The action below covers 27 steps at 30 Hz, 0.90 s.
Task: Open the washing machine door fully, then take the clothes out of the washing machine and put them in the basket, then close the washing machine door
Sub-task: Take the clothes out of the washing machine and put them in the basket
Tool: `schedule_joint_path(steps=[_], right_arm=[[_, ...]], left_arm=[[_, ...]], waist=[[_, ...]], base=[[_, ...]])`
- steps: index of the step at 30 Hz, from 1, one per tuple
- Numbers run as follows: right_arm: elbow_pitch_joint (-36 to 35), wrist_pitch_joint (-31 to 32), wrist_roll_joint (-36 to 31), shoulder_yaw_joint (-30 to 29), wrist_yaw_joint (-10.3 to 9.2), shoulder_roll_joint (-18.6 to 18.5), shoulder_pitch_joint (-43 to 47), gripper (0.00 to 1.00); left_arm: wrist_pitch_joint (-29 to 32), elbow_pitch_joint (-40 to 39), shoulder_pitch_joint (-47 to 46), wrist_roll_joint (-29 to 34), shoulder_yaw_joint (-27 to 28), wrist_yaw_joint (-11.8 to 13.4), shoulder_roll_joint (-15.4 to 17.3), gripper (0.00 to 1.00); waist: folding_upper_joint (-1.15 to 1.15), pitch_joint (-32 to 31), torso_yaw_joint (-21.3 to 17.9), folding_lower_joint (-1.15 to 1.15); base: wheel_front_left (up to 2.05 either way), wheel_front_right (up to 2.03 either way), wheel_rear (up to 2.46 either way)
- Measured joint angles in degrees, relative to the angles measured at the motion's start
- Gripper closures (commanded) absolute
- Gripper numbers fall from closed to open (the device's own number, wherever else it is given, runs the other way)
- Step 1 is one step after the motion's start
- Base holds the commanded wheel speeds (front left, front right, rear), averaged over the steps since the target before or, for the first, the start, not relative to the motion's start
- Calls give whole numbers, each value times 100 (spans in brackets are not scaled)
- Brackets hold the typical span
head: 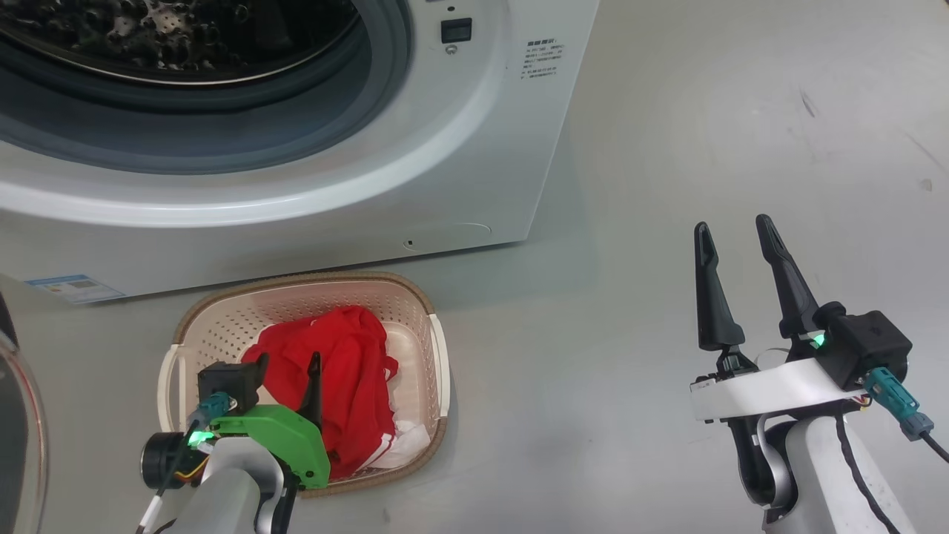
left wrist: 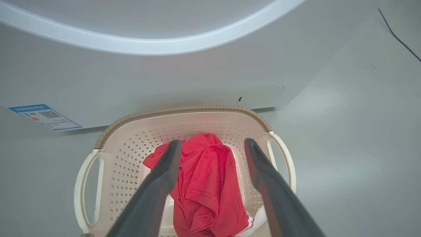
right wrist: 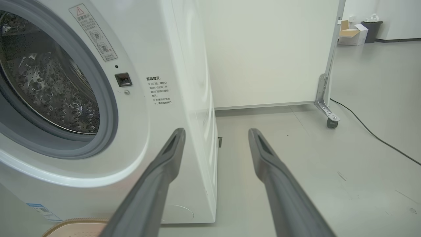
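- Left gripper [left wrist: 213,143] hung over the basket [head: 311,279], fingers spread, gripping nothing.
- The clothes [head: 356,371] lay inside the basket, below its rim.
- Right gripper [head: 732,224] stood spread wide over open floor [head: 630,334], right of the washing machine [head: 482,148].

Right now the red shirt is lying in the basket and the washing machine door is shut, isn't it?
Not quite. The washing machine door is open, not shut. In the head view it is swung off to the left, and you can look straight into the steel drum. The red shirt is indeed lying in the basket.
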Motion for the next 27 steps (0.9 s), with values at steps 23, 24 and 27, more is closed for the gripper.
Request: schedule_joint_path(steps=[23,24,27], right_arm=[[234,-1,-99,-126,-52,4,529,0],[240,0,-101,-133,-52,4,567,0],[261,0,-153,-132,-66,5,665,0]], left_arm=[[-155,-1245,389,241,-5,93,56,0],[-156,-1322,414,278,-7,112,68,0],[-156,-1538,487,364,7,154,92,0]], waist=[[0,-1098,264,0],[0,-1146,268,0],[0,-1288,286,0]], base=[[0,0,0],[0,0,0],[0,0,0]])
